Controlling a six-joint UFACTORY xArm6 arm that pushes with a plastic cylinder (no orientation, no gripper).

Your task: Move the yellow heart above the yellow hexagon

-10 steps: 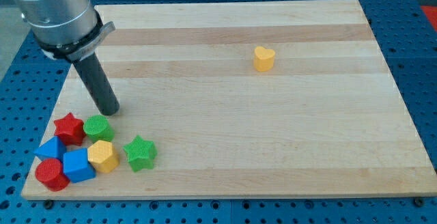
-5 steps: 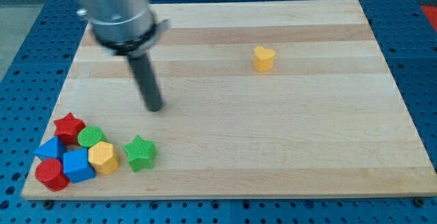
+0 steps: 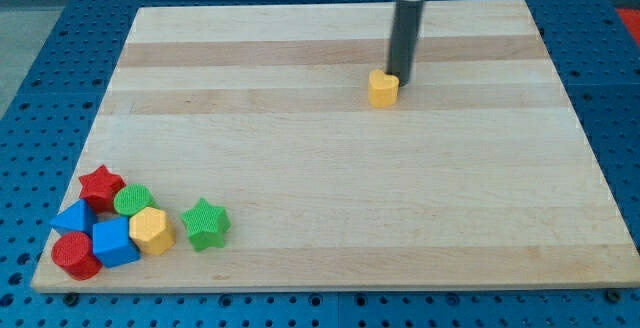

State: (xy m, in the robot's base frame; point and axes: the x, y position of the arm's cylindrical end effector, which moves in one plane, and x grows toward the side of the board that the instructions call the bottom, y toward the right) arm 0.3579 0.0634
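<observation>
- A pale wooden board [image 3: 330,208] with lengthwise grain stripes is seen lying on a blue perforated surface [image 3: 40,88].
- A cluster of small, matt, ridged blocks is gathered at the board's corner at the view's bottom left.
- In that cluster are found a red cylinder [image 3: 75,256], a blue block [image 3: 72,219] of unclear shape, a red star [image 3: 101,187], a blue cube [image 3: 114,242] and a green cylinder [image 3: 133,201].
- The yellow hexagon [image 3: 151,230] is set at the cluster's right, touching the blue cube and the green cylinder.
- A green star [image 3: 205,224] is placed just beside the hexagon, toward the view's right.
- The yellow heart [image 3: 382,88] is found well apart, toward the view's top and right of centre; its pointing and long axis cannot be told.
- The dark, smooth rod is seen upright, with my tip [image 3: 401,79] at the heart's upper right edge, seemingly touching it; nothing is held, since the rod has no jaws.
</observation>
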